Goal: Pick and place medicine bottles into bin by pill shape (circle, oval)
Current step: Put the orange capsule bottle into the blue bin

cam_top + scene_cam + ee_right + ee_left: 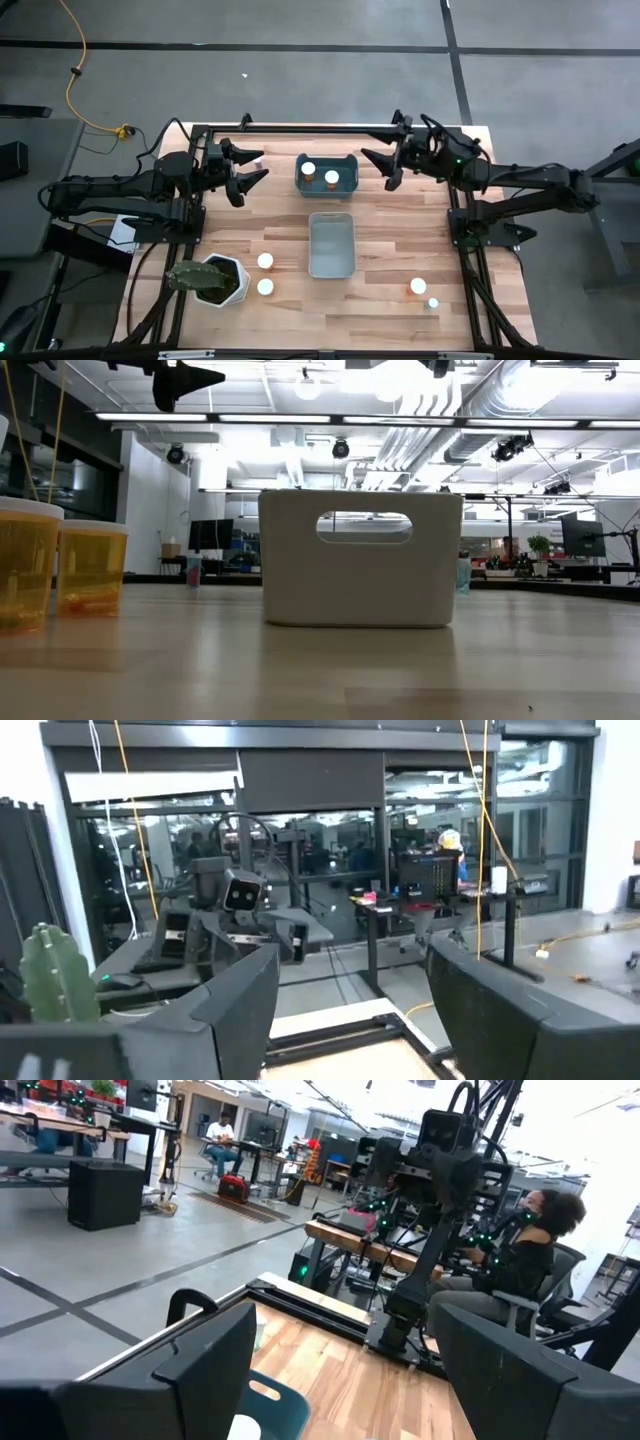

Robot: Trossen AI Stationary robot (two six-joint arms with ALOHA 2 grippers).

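Observation:
Two medicine bottles [265, 261] [265, 287] with white caps stand on their bases on the table's left, showing amber in the low view [25, 565] [92, 568]. A white-capped orange bottle [418, 286] and a small green one [432, 302] stand near the right front. Two more bottles [308, 169] [331, 178] sit inside the far bin [326, 188]. The near bin [331, 244] holds nothing that shows. My left gripper [250, 172] [340, 1350] hovers open left of the far bin, and my right gripper [380, 165] [350, 990] hovers open right of it. Both are raised and touch nothing.
A white hexagonal pot with a cactus [210, 280] stands at the front left, close to the two left bottles. The near bin fills the middle of the low view [360, 558]. Bare wood lies between the bins and the right bottles. A person [540, 1250] sits beyond the table.

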